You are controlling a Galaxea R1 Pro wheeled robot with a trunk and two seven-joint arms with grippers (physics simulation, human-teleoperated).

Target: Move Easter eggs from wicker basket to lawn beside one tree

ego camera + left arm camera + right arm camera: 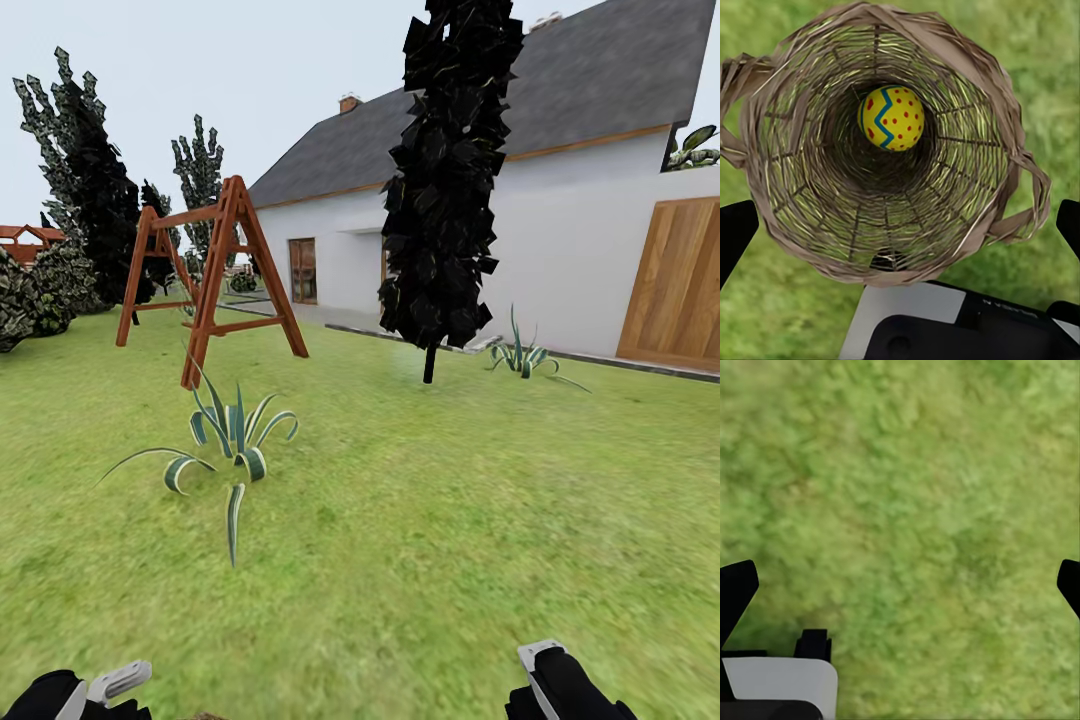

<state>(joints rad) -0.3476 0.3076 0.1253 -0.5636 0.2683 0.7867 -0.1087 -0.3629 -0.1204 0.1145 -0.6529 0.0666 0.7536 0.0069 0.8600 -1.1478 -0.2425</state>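
In the left wrist view I look straight down into the brown wicker basket [787, 187], which stands on the lawn [1050, 67]. One yellow Easter egg [892, 118] with red dots and a blue-green zigzag lies at its bottom. My left gripper [900, 229] hangs open above the basket's mouth, its black fingertips [735, 232] spread wide, touching nothing. My right gripper [900, 585] is open over bare grass [907, 472]. Both grippers sit low at the near edge of the head view, left [95, 690] and right [555, 680].
Ahead on the lawn [450, 520] grows a spiky striped plant [232, 440]. Beyond it stand a wooden swing frame [215, 270], a black cone-shaped conifer [445, 180], a second spiky plant [520, 355] and the white house [580, 240] with a wooden door.
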